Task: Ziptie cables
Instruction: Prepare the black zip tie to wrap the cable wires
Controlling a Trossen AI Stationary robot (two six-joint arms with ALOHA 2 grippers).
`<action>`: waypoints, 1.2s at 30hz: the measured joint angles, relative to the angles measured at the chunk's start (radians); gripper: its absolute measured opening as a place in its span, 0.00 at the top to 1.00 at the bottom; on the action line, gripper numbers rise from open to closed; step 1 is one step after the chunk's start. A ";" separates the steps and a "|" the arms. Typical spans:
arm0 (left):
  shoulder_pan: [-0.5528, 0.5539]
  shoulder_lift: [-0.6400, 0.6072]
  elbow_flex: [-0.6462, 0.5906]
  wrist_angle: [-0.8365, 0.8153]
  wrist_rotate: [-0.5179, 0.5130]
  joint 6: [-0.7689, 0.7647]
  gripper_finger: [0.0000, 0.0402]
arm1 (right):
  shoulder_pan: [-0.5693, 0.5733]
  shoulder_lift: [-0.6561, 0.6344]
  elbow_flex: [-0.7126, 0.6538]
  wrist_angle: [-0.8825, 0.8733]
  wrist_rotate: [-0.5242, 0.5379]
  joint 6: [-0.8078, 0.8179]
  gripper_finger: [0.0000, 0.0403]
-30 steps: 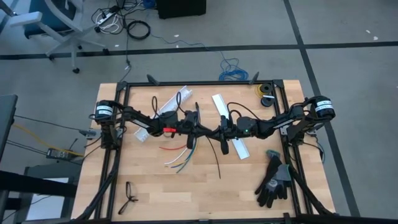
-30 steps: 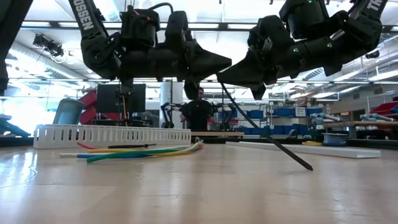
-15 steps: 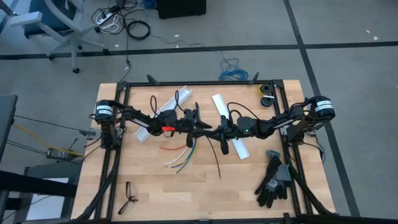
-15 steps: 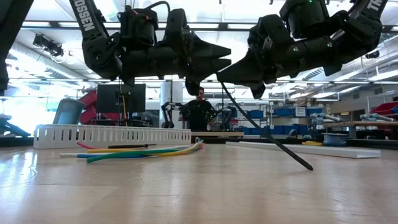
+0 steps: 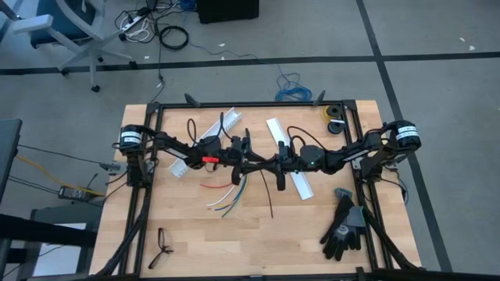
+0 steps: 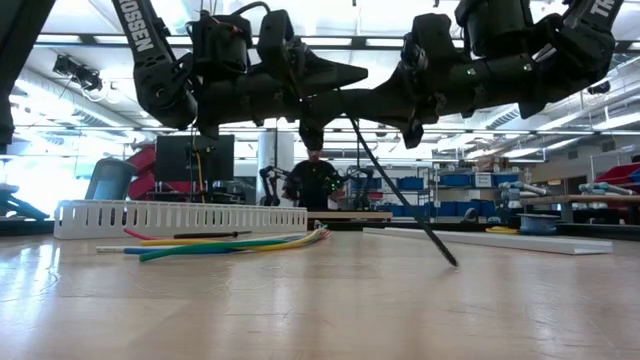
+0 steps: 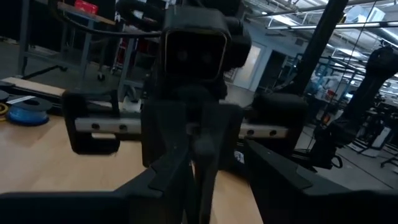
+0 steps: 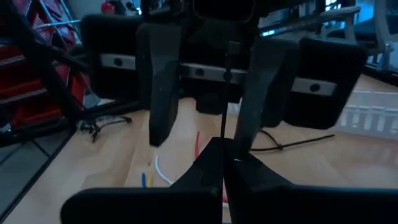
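**Left hand letting go of the zip tie**

The left hand (image 5: 251,162), which was clamped a second ago, is now spreading its fingers, while the right hand (image 5: 275,165) is staying clenched on the black zip tie (image 6: 400,200). The strip's free end has swung nearer the middle of the worktop (image 5: 195,242) and is hanging from the right hand alone, slanting down to touch the wood. To me that looks like a handover being finished, with the tie not yet around anything.

The cables (image 5: 226,197) are lying on the worktop under and just in front of the left hand, with another black zip tie already looped around them. Their long axis is running from the dark sheath under the hands toward the front-left, the loose coloured ends fanning out that way.
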 joint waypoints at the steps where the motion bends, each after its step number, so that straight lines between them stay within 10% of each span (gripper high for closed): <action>1: 0.003 0.000 -0.011 0.013 0.001 -0.001 0.59 | 0.002 0.000 0.000 0.000 0.004 -0.003 1.00; 36: 0.018 0.000 -0.107 0.221 -0.083 -0.025 0.59 | 0.002 0.000 0.000 0.024 0.003 -0.015 1.00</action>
